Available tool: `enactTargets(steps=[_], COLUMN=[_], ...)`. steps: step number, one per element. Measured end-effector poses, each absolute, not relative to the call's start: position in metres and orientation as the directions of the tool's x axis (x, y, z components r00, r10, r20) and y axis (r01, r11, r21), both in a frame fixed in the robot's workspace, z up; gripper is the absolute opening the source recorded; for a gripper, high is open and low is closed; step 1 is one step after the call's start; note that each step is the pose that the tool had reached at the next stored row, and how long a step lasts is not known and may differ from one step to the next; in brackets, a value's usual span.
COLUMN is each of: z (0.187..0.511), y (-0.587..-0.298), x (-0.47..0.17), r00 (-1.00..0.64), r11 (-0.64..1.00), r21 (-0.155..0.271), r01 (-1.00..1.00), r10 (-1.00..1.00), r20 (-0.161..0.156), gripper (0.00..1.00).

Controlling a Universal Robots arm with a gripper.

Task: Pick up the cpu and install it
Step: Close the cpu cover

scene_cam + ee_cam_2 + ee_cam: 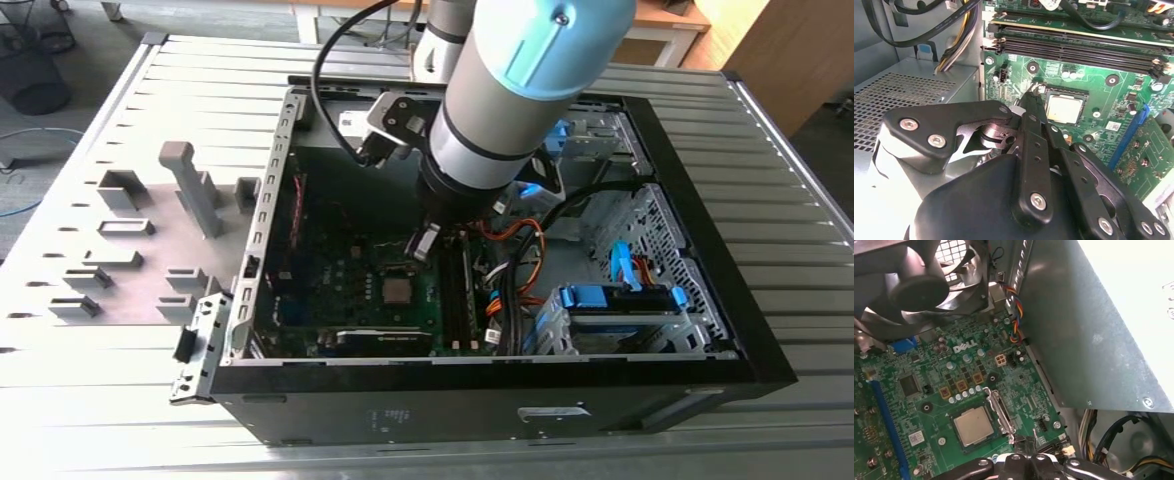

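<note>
- The cpu (973, 426) lies flat in its socket (996, 410) on the board (929, 365).
- The jaws, pressed together and empty, hang just beside it (tips half hidden by their own links).

Case (400, 405) lies open on the slatted table (801, 250). Holder blocks (127, 230) are on the table, on the exterior view's left of the case. Motherboard (327, 285) is in the case's left half, with the cpu (396, 291) seated on it, mid-board. Drive cage (614, 300) is in the near right. Gripper (424, 245) is inside the case, just beside the cpu, on its far side.
</note>
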State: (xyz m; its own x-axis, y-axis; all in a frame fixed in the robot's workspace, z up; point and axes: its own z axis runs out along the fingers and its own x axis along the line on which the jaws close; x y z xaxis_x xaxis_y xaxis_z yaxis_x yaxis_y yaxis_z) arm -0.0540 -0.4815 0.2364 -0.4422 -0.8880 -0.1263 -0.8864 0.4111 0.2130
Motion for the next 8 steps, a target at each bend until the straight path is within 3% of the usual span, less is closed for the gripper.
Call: enactTargets(steps=[8], z=[0.2364], y=[-0.4866], x=[-0.0518], r00=[-0.438], r11=[0.406], r21=[0.218], r01=[-0.887], r10=[-0.891], r20=[-0.121], gripper=[0.11])
